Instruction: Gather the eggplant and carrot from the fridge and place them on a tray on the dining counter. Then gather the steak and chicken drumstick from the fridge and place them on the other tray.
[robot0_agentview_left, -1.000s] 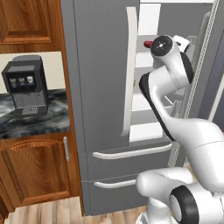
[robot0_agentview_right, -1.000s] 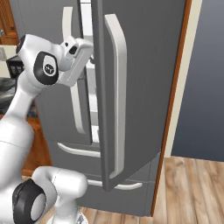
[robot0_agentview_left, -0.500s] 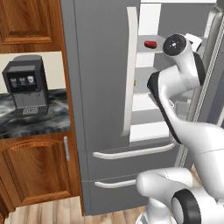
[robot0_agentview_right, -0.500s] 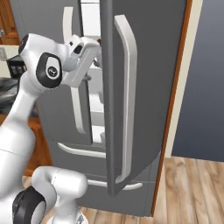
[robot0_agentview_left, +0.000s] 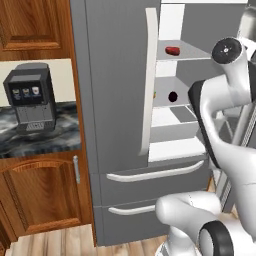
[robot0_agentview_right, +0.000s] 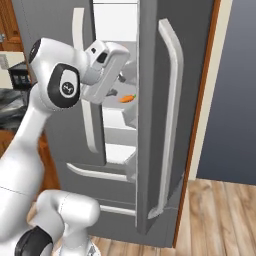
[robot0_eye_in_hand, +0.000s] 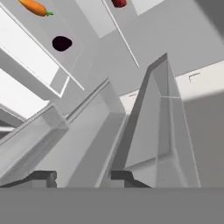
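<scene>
Hand view gives us the carrot (robot0_eye_in_hand: 35, 7) and eggplant (robot0_eye_in_hand: 61, 43) on fridge (robot0_eye_in_hand: 175, 39) shelves, gripper (robot0_eye_in_hand: 83, 177) fingers apart, grasping nothing.

The tall grey double-door fridge (robot0_agentview_left: 117, 100) stands with its right side open — white shelves showing. A small dark red item (robot0_agentview_left: 172, 50) lies on an upper shelf; the rounded dark purple eggplant (robot0_agentview_left: 173, 96) sits one shelf lower (beside the white arm (robot0_agentview_left: 215, 100)). A black coffee machine (robot0_agentview_left: 31, 98) rests on the marbled counter (robot0_agentview_left: 45, 137).
</scene>
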